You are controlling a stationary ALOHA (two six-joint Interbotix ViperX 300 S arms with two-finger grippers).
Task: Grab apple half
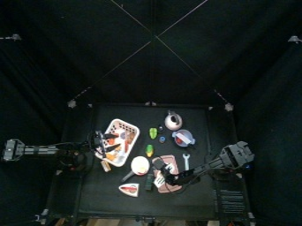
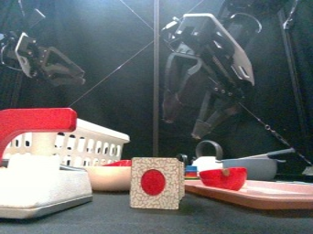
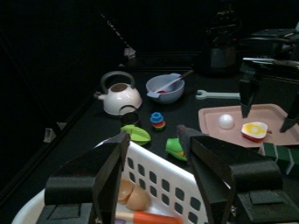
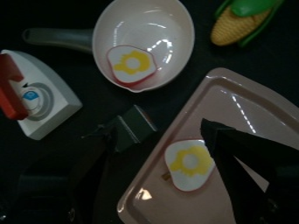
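Note:
The apple half lies face up on the pink tray, a round piece with a pale face and a yellow centre. From the left wrist view the apple half shows a red underside beside a white egg. My right gripper hangs open above the tray, a jaw on either side of the apple half and clear of it. The front view shows the right gripper well above the red piece. Over the white basket, my left gripper is open and holds nothing.
A white pan holding a white, yellow and red piece sits beside the tray, with a toy iron and corn nearby. Kettle, bowl and wrench stand further back. A red-dot block stands in front.

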